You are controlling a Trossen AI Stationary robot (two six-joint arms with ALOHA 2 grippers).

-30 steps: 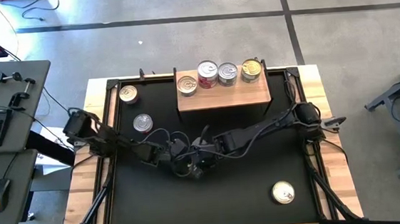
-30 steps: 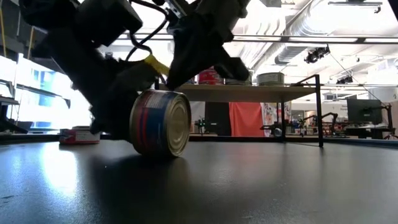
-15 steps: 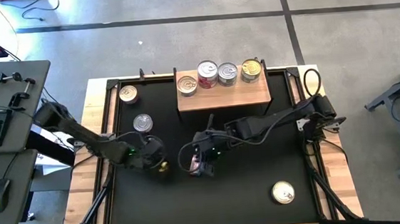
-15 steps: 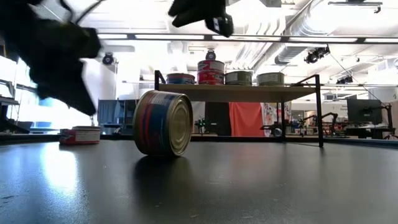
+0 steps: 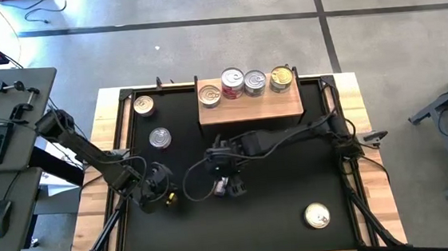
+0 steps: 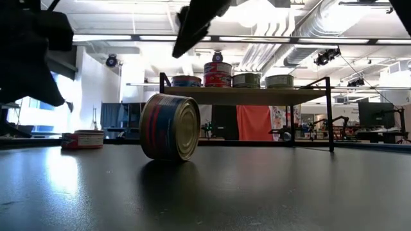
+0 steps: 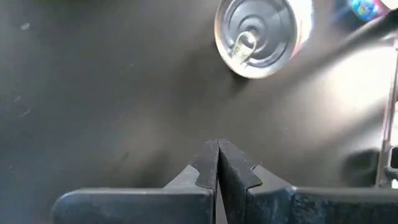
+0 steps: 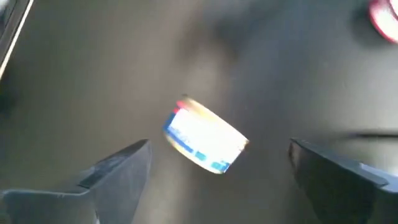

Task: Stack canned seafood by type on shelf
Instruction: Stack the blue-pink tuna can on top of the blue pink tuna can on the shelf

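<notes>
While tipped on its rim mid-counter, blue-labelled can (image 6: 169, 126) not stackable as is; right gripper (image 5: 222, 176) spread wide directly above, empty; left gripper (image 7: 217, 163) pinched closed near counter's left edge; shelf (image 5: 250, 110) at rear edge bearing five cans.

You have: tins on shelf (image 5: 250, 110) = 5 (image 5: 210, 95) | tins flat on table (image 5: 279, 209) = 3, at 10 o'clock (image 5: 144, 106), 9 o'clock (image 5: 159, 137), 5 o'clock (image 5: 317, 215) | tins on edge at centre = 1 (image 6: 169, 126) | total tins you can count = 9 | shelves = 1
</notes>
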